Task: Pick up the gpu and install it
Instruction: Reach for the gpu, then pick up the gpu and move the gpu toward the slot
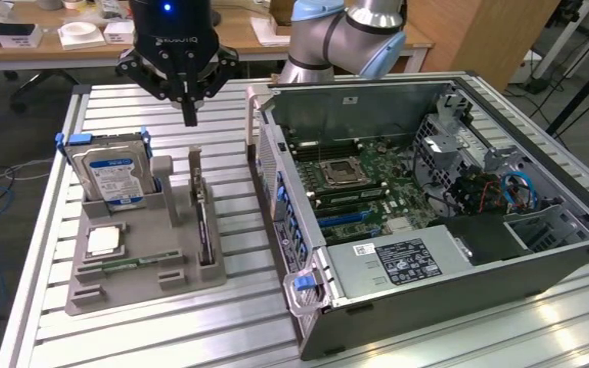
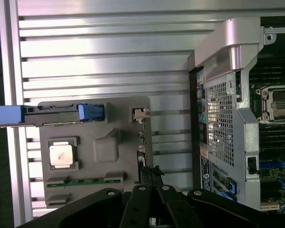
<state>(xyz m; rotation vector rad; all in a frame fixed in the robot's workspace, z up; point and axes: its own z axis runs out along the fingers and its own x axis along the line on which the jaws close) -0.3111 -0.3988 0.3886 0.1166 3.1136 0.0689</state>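
Pincer (image 2: 152,172), pressed shut and holding nothing, hangs above the gpu (image 2: 141,142), which stands on edge in a slot of the grey holder (image 2: 116,118) on the slatted surface (image 2: 109,57), beside the open computer case (image 1: 428,192). This looks like the approach stage, the tips seemingly over one end of the card. I judge a grasp calls for parted jaws squared to its thin edge

Walling off the grey fixture (image 1: 141,285) on the exterior view's right: computer case (image 1: 274,192), leaving a narrow gap. Rising from the fixture: upright gpu (image 1: 205,222), hard drive (image 1: 116,172).
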